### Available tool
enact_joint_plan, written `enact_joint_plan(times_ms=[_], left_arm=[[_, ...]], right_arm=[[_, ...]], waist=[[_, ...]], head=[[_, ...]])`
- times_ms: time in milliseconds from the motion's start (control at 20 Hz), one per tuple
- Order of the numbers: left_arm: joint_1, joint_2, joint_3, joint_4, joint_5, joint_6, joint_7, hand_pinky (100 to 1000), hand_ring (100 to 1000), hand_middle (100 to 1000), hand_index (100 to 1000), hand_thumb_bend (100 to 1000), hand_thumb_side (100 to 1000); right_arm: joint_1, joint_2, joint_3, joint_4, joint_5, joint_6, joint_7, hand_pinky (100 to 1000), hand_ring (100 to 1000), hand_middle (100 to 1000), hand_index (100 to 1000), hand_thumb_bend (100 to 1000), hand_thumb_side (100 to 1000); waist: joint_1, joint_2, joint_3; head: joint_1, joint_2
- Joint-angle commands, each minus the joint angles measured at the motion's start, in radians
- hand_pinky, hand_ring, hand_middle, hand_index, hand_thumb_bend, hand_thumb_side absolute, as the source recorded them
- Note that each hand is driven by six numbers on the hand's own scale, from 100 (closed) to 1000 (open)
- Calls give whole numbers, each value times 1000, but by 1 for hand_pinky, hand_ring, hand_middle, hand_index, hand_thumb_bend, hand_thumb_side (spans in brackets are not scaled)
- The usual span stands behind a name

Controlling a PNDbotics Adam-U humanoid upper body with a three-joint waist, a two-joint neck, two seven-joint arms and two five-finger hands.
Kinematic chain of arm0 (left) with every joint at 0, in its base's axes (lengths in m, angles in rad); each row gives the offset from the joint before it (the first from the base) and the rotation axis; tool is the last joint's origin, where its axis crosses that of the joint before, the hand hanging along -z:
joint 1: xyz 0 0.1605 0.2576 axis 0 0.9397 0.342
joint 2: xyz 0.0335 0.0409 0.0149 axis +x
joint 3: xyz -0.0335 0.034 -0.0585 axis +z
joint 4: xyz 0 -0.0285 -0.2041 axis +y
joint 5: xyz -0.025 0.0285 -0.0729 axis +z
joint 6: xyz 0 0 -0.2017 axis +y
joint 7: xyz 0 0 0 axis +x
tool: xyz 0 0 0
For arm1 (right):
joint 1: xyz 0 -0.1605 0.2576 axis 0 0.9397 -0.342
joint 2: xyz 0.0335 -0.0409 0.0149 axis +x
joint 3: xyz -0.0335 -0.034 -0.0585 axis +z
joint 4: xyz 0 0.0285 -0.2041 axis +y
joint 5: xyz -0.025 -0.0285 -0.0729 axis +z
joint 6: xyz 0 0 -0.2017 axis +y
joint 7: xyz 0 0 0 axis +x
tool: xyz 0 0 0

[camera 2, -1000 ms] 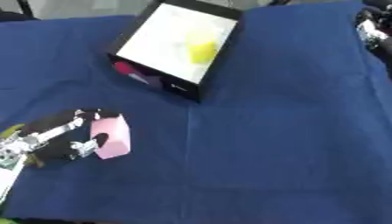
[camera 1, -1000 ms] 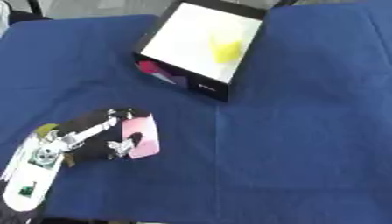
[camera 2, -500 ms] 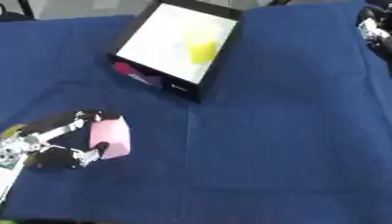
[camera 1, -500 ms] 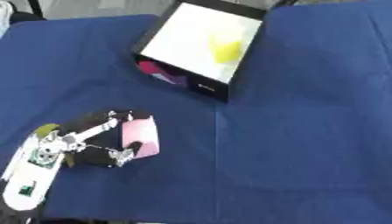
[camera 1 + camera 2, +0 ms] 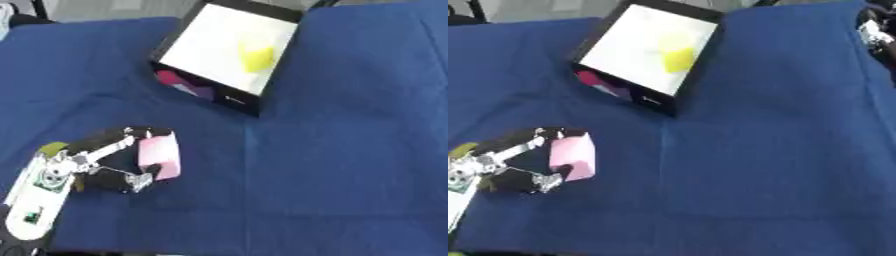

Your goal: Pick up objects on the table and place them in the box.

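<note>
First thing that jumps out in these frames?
The left hand at lower left, fingers and thumb curled round a pink block on the blue cloth. Next, the black box at top centre with its bright white inside, a yellow object lying in it. The right hand barely shows at the upper right edge.

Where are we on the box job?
Done: a yellow object already lies in the box. In hand: the left hand is curled round the pink block, low over the blue cloth. Left: carry it to the box. Right hand idles at the upper right edge.
</note>
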Motion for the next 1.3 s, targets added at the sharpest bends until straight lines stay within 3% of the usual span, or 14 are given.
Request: enact_joint_plan(times_ms=[50, 350, 450, 650, 850, 1300], left_arm=[[17, 8, -16, 74, -61, 5, -10, 815, 747, 834, 942, 100, 447], [20, 6, -15, 65, -65, 0, 6, 644, 536, 790, 920, 100, 403], [21, 8, -15, 59, -65, -3, 17, 602, 506, 782, 912, 100, 384], [25, 13, -13, 55, -70, 3, 51, 595, 458, 754, 891, 100, 272], [33, 17, -18, 54, -78, 11, 78, 578, 433, 718, 872, 100, 100], [47, 28, -15, 40, -58, 33, 171, 496, 358, 629, 848, 100, 100]], right_arm=[[-17, -35, -11, -21, -9, 4, -1, 1000, 1000, 1000, 894, 100, 470], [-17, -35, -11, -21, -7, 4, 2, 1000, 1000, 1000, 893, 100, 470], [-17, -34, -11, -21, -7, 4, 3, 1000, 1000, 1000, 892, 100, 470], [-17, -33, -11, -22, -8, 5, 5, 1000, 1000, 1000, 891, 100, 470], [-18, -32, -11, -22, -8, 6, 4, 1000, 1000, 1000, 890, 100, 470], [-16, -31, -12, -22, -8, 10, 0, 1000, 1000, 1000, 890, 100, 470]], waist=[[-15, 12, -2], [-16, 13, -3], [-15, 12, -3], [-15, 11, -4], [-14, 11, -5], [-11, 9, -6]], head=[[0, -2], [2, -2], [2, -2], [2, -2], [1, -2], [-4, -2]])
